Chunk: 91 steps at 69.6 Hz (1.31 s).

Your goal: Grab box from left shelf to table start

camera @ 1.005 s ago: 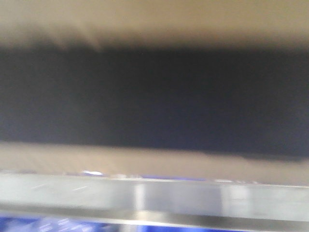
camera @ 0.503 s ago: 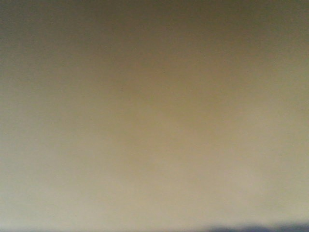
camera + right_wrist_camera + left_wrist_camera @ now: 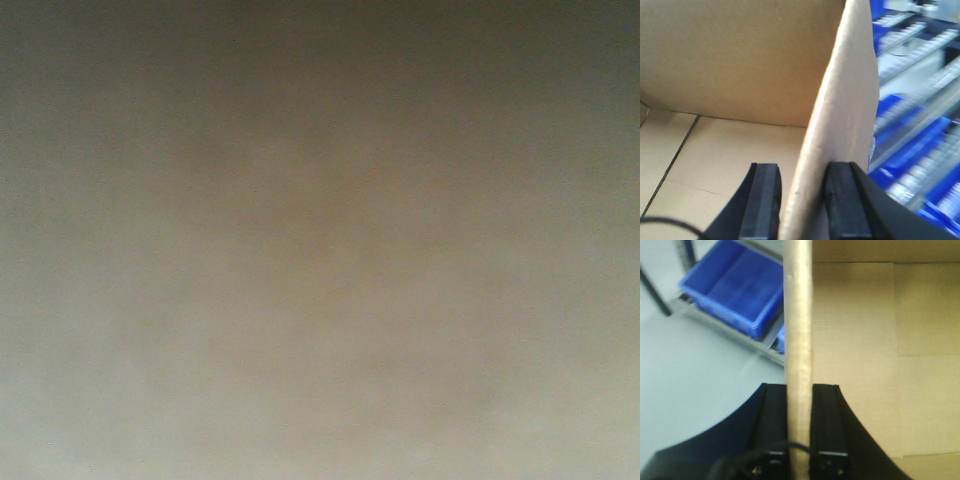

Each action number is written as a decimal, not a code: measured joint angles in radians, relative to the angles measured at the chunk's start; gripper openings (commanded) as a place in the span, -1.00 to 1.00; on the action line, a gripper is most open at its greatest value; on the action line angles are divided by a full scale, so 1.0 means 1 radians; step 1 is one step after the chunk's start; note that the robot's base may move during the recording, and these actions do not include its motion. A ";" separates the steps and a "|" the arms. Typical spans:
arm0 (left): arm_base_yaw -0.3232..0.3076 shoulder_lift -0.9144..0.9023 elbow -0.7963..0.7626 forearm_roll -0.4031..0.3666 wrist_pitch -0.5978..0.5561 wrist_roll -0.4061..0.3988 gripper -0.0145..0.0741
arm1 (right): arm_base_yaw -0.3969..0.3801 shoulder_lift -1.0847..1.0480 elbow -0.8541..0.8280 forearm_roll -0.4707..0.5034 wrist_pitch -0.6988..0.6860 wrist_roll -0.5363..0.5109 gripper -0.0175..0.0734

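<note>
The box fills the whole front view as blurred plain brown cardboard. In the left wrist view my left gripper is shut on the box's upright left wall, with the open inside of the box to its right. In the right wrist view my right gripper straddles the box's right wall, one pad inside and one outside, and is shut on it. The right shelf's white roller rows show blurred beyond that wall.
A blue plastic crate sits on a low steel rack rail left of the box, above grey floor. More blue crates and roller rails lie right of the box in the right wrist view.
A second ago the front view showed the box's black rectangle above the steel rail. Now only plain cardboard fills it, so the box has moved up and closer to the camera.
</note>
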State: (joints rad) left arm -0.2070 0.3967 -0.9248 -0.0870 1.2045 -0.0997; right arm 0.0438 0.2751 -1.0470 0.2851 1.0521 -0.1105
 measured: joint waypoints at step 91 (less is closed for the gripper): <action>0.000 -0.005 0.002 -0.046 0.002 0.000 -0.90 | 0.000 0.001 0.002 -0.013 -0.002 -0.004 -0.49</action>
State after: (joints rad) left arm -0.2070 0.3922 -0.9225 -0.1327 1.2064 -0.0997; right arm 0.0438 0.2759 -1.0453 0.2724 1.0502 -0.1142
